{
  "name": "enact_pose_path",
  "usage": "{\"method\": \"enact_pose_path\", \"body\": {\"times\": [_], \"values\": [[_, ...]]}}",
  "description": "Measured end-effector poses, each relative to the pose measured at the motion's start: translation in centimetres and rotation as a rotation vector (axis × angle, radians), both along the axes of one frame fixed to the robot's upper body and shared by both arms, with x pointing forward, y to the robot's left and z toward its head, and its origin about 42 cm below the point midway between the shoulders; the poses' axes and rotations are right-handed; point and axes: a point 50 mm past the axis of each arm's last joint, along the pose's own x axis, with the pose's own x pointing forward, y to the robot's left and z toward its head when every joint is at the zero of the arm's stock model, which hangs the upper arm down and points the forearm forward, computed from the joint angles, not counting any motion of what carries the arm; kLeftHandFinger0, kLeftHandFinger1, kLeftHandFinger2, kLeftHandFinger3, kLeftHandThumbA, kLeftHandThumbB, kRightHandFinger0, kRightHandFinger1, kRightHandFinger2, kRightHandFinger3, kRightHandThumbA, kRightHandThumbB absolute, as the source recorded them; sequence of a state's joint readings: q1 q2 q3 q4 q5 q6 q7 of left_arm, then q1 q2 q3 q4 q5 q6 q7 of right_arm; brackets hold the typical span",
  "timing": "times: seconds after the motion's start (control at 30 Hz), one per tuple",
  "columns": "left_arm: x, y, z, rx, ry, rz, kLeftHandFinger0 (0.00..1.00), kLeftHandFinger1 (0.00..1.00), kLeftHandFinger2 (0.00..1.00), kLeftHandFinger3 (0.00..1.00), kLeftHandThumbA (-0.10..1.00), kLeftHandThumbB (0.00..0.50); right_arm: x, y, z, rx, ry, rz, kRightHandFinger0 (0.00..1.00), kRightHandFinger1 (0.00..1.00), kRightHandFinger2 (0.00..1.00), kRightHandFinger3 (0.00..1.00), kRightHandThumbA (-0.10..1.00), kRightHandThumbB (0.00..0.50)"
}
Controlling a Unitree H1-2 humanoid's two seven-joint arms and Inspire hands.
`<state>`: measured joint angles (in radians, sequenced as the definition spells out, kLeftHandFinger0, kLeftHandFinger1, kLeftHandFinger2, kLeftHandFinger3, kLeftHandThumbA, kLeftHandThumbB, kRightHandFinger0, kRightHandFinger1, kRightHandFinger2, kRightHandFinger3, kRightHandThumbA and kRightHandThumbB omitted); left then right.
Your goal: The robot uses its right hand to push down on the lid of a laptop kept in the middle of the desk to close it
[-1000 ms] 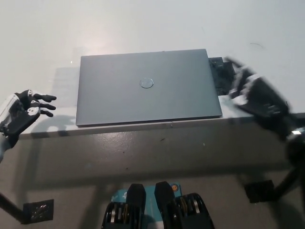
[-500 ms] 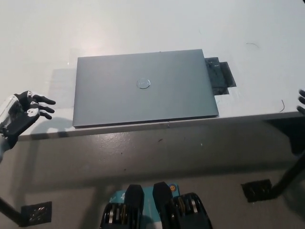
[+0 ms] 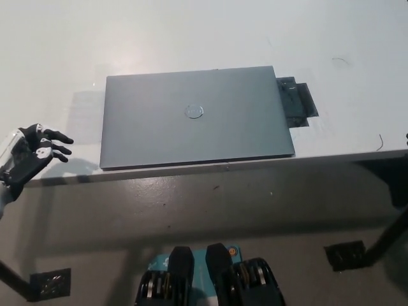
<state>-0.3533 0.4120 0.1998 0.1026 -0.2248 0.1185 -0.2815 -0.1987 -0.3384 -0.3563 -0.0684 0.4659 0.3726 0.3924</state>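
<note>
1. Laptop (image 3: 196,118): grey, lid fully shut and lying flat. It is placed in the middle of the desk, with its near long edge running just inside the desk's near edge. A round emblem (image 3: 194,111) is seen at the centre of the lid. No hand is touching it.

2. Desk (image 3: 191,38): white, with a plain top. Its near edge crosses the view from left to right, just near of the laptop. A faint shadow is cast on the top to the left of the laptop.

3. Dark patch (image 3: 296,105): a flat, dark, slightly glossy rectangle lying on the desk top, touching or tucked under the right short edge of the laptop, towards its far corner. What it is made of cannot be told.

4. Left hand (image 3: 29,156): white with dark fingers, found at the left of the view, at the near edge of the desk and well apart from the laptop. The fingers are spread, pointing right, and nothing is held.

5. Right hand: outside the view, apart from a dark sliver at the far right edge that cannot be identified; its state cannot be told.

6. Floor (image 3: 191,210): grey, seen below the desk's near edge. Two small dark plates, (image 3: 51,282) at the left and (image 3: 346,255) at the right, are set on it.
</note>
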Motion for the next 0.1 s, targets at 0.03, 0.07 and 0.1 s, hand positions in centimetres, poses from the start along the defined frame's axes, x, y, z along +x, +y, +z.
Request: {"method": "enact_pose_path", "body": {"times": [0.03,0.07,0.1], "values": [[0.00,0.00,0.00,0.001,0.000,0.000,0.50,0.49,0.54,0.54,-0.10,0.113,0.01,-0.03,-0.06,0.000,0.002,-0.002,1.00,1.00,0.91,1.00,0.27,0.244],[-0.01,0.00,-0.01,0.003,0.000,0.001,0.50,0.49,0.54,0.54,-0.10,0.113,0.03,-0.06,-0.13,0.001,0.005,-0.005,1.00,1.00,0.90,1.00,0.27,0.245],[-0.01,0.00,-0.01,0.003,0.000,0.001,0.50,0.49,0.54,0.54,-0.10,0.113,0.03,-0.06,-0.13,0.001,0.005,-0.005,1.00,1.00,0.90,1.00,0.27,0.245]]}}
